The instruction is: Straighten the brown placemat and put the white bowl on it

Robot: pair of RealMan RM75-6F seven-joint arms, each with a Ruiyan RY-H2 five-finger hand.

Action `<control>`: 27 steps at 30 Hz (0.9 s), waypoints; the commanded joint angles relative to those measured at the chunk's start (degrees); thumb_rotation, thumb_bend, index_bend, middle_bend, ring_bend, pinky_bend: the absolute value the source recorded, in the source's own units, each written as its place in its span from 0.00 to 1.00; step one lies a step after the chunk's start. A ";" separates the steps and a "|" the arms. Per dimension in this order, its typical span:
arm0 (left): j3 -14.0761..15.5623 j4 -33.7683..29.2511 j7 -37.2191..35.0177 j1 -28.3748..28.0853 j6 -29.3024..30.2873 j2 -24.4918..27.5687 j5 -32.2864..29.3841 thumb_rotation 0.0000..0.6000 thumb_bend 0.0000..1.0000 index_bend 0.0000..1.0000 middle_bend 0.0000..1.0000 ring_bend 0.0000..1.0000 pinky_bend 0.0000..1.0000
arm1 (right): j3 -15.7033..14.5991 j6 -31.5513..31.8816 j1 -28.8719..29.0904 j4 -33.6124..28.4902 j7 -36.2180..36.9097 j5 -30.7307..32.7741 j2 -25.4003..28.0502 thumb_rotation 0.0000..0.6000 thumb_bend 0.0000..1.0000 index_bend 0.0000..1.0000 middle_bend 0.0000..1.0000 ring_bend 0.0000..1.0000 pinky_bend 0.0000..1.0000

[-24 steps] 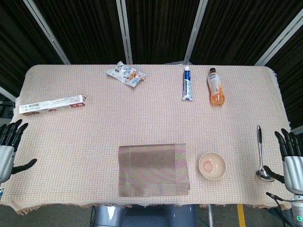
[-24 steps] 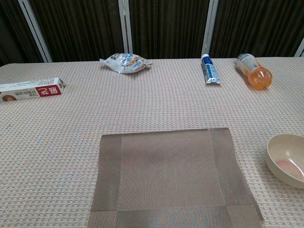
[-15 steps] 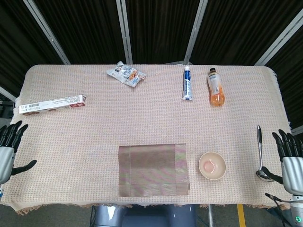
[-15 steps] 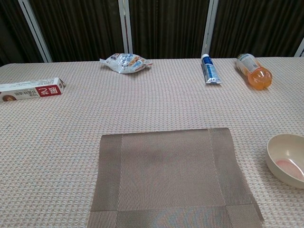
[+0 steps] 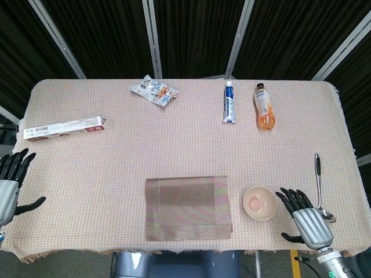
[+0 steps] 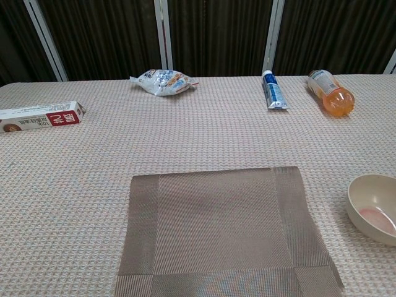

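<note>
White bowl (image 5: 259, 203) judged light, rigid, slippery; rim best pinched. Brown placemat (image 5: 188, 208) thin, floppy. Right robot hand (image 5: 305, 215) spread wide, empty, beside bowl; left robot hand (image 5: 10, 184) likewise empty.

The cloth-covered table (image 5: 116, 150) carries a placemat (image 5: 188, 208), bowl (image 5: 259, 203), spoon (image 5: 319, 188), bottle (image 5: 264, 106), tube (image 5: 230, 102), packet (image 5: 154, 90) and box (image 5: 64, 128).

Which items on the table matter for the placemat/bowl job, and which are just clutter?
Job items:
brown placemat, flat near the front edge
white bowl, right of the placemat, not on it
right hand, open beside the bowl

Clutter:
spoon
orange drink bottle
toothpaste tube
snack packet
long red-and-white box
</note>
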 commanded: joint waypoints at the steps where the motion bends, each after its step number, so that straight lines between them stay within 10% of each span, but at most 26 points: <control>1: 0.00 -0.11 -0.34 0.31 0.46 0.30 -0.11 1.00 0.00 0.00 0.00 0.00 0.00 | -0.19 -3.08 1.01 1.90 -3.42 1.07 -3.12 1.00 0.00 0.14 0.00 0.00 0.00; 8: 0.16 -0.23 -0.82 0.85 1.40 0.79 0.32 1.00 0.00 0.00 0.00 0.00 0.00 | 0.86 -4.99 1.73 3.85 -6.02 3.12 -6.09 1.00 0.01 0.36 0.00 0.00 0.00; 15: 0.02 -0.16 -1.07 0.81 1.36 0.87 0.11 1.00 0.00 0.00 0.00 0.00 0.00 | 2.52 -4.28 2.15 7.09 -7.24 3.90 -10.11 1.00 0.32 0.69 0.00 0.00 0.00; 27: 0.03 -0.15 -0.94 0.75 1.19 0.81 -0.02 1.00 0.00 0.00 0.00 0.00 0.00 | 4.20 2.71 2.03 12.18 -2.66 0.27 -13.71 1.00 0.35 0.77 0.00 0.00 0.00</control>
